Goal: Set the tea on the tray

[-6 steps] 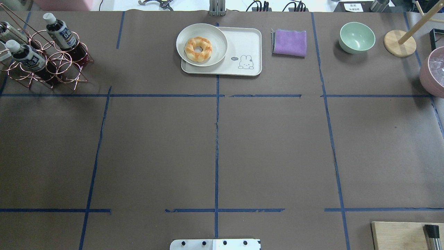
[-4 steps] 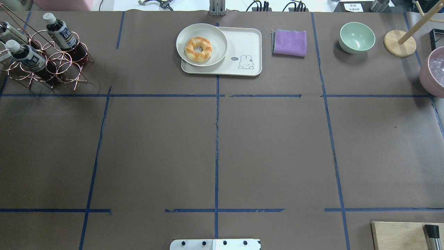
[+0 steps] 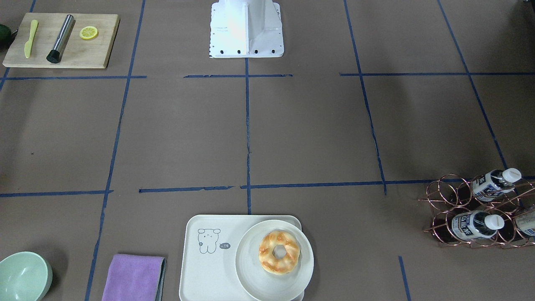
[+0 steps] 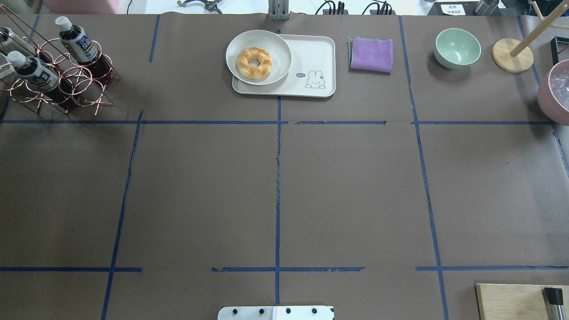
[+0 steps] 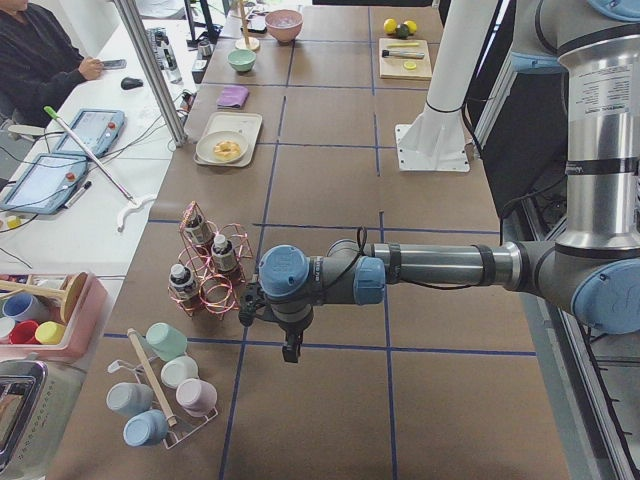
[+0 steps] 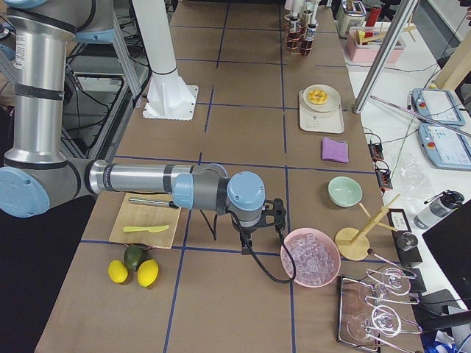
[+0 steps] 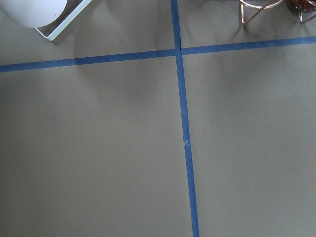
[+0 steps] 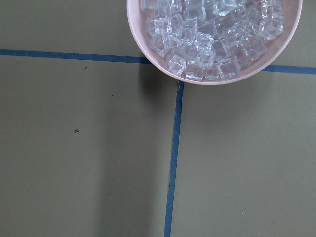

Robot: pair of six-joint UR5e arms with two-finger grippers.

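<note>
Your tea bottle (image 4: 79, 43), the one nearest the tray, stood upright in the copper wire rack (image 4: 66, 86) at the far left corner of the table (image 4: 275, 186), with its white cap up. A second bottle (image 4: 34, 72) like it stood in the same rack.

The tray (image 4: 318, 55) lay at the far edge by the middle tape line, well apart from the rack. A round plate (image 4: 278, 42) overlapped its left part, with a doughnut (image 4: 254, 62) on the plate. The tray's half with the drawn animal was bare. A purple cloth (image 4: 371, 54) lay just right of the tray, and a green bowl (image 4: 457, 48) sat further along.

Your left gripper (image 5: 291, 345) hung pointing down over the table, near the rack but apart from it. It showed only in the side view, so you could not tell whether its fingers were wide or narrow.

Your right gripper (image 6: 246, 243) hung just beside the pink bowl (image 4: 547, 95) of ice cubes (image 8: 212, 34) at the table's other end. There too you could not tell how far the fingers stood apart.
</note>
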